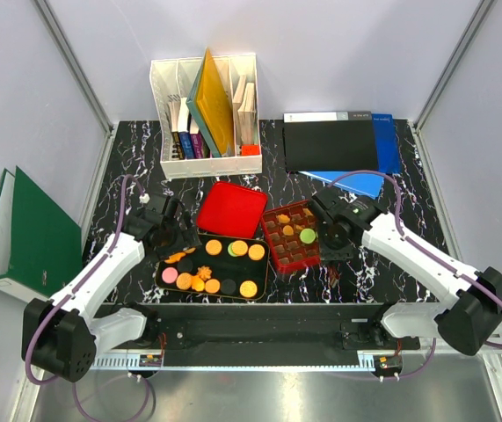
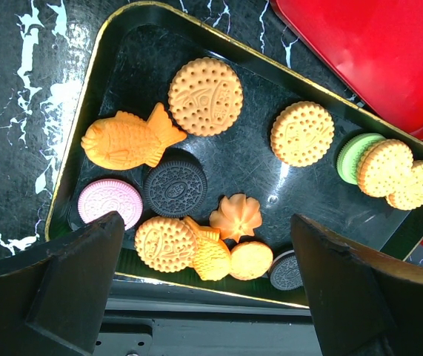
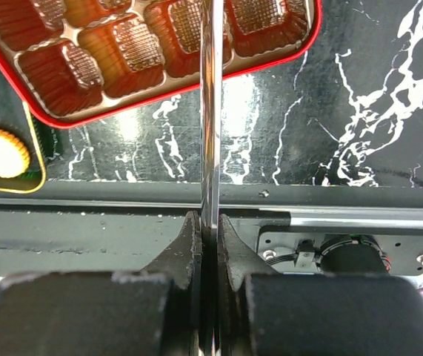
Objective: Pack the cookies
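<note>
Most cookies [image 2: 205,96] lie loose in the black tray [image 2: 122,81]; a few sit in the red gridded tin [image 1: 294,258] beside it, w/ the red lid [image 1: 231,209] just behind. L gripper [image 2: 206,219] hangs over the tray's left end, jaws spread wide, holding nothing. R gripper [image 3: 207,222] is pinched tight on a thin shiny strip [image 3: 211,111], possibly metal, seen edge-on across the tin's near rim.
</note>
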